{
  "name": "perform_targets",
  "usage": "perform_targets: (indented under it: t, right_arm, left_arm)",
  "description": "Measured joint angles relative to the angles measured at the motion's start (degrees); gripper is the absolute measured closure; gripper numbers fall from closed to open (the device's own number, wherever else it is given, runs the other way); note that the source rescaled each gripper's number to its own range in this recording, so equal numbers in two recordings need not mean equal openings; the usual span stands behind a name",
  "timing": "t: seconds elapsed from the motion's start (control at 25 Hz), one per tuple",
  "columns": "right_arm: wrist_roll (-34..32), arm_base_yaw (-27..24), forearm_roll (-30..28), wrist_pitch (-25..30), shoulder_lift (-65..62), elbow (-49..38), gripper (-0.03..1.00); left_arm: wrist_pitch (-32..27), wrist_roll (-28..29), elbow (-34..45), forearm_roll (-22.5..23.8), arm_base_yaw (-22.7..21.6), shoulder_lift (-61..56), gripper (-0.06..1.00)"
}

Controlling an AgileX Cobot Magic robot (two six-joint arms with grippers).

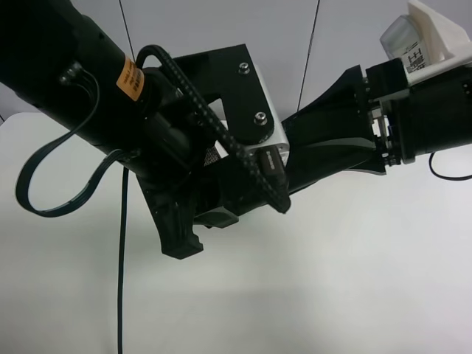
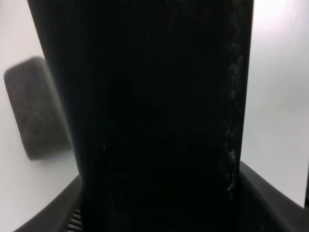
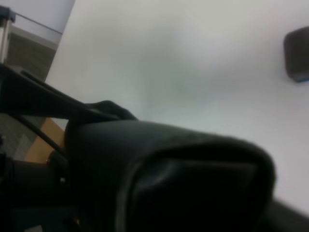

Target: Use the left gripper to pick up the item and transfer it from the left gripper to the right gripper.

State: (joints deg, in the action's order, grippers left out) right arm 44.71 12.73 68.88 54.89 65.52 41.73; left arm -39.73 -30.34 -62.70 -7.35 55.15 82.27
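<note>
The pouch [image 1: 332, 129] hangs above a white table [image 1: 332, 295].

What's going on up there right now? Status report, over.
Left gripper shut on the item, held aloft. Right gripper at its far end, whether closed on it can't be told, contact hidden. Grey block on table, clear of both.

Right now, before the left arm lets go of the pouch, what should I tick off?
1. Pouch off the table: ok, it hangs in the air between the two arms.
2. Left gripper gripping the pouch: ok, the pouch fills the gap between its fingers.
3. Right gripper at the pouch's other end: ok.
4. Right fingers closed on the pouch: cannot tell, the contact is hidden.
5. Grey block clear of the handover: ok, it lies on the table, apart from the pouch.
</note>
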Motion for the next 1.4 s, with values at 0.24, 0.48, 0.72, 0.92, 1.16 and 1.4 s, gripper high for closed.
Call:
perform_targets:
  t: [0.24, 0.48, 0.72, 0.92, 1.16, 1.4]
  right_arm:
    - [0.1, -0.3, -0.1, -1.1, 0.1, 0.0, 0.88]
    - [1.2, -0.3, -0.1, -0.2, 0.1, 0.0, 0.94]
    - [1.3, -0.3, -0.1, 0.3, 0.1, 0.0, 0.95]
    - [1.3, -0.3, 0.0, 0.4, 0.1, 0.0, 0.95]
    - [1.3, -0.3, 0.1, 0.4, 0.1, 0.0, 0.96]
    - [1.4, -0.3, -1.8, 0.5, 0.1, 0.0, 0.96]
  left_arm:
    - [1.3, -0.5, 0.0, 0.3, 0.0, 0.0, 0.94]
    - [3.5, -0.9, 0.0, 1.7, 0.0, 0.0, 0.23]
    - [3.7, -1.1, 0.0, 1.8, 0.0, 0.0, -0.03]
    - [3.0, -1.1, 0.0, 1.8, 0.0, -0.2, -0.04]
    - [2.6, -1.1, 0.0, 1.8, 0.0, -4.1, -0.04]
    - [0.2, -0.7, 0.0, 1.9, 0.0, -10.5, -0.04]
